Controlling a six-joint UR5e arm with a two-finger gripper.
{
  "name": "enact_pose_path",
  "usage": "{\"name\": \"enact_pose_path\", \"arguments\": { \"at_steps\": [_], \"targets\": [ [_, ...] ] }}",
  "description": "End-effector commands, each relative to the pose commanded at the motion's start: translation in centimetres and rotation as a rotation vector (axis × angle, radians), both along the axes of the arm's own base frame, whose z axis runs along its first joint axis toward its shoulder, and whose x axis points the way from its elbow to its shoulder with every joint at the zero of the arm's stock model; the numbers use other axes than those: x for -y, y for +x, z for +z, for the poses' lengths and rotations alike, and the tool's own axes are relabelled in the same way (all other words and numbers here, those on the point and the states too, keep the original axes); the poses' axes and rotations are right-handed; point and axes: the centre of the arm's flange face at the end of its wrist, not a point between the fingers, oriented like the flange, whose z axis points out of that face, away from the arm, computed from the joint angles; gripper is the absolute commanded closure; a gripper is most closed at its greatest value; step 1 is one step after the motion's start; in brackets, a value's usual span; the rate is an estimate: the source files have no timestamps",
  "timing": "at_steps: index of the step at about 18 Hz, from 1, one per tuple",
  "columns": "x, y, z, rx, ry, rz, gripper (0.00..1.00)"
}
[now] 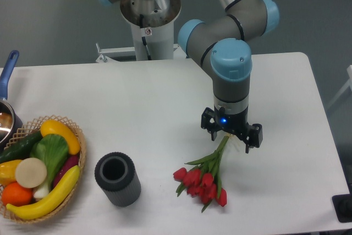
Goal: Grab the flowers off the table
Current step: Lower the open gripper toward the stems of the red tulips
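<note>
Bright, even light; soft shadows

Tool (231, 137) downward, fingers spread

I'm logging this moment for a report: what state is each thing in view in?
flowers: lying on the table, stems toward the pincer
pincer: low over the stem ends; open
grey cup: upright, open top
basket: full of fruit and vegetables
pot: at the left edge, partly out of view
</note>
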Motion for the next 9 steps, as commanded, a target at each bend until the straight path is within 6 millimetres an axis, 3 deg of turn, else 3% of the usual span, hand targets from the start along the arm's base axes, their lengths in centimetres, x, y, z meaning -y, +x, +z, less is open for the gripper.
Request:
{"name": "enact_pose_path", "arguments": {
  "at_steps": [5, 9],
  "targets": [
    [0.1, 0.3, -0.4, 0.008, -0.001, 0.002, 0.0],
    [0.8, 1.4, -3.2, -0.008, 0.015, 0.004, 0.0]
  ]
}}
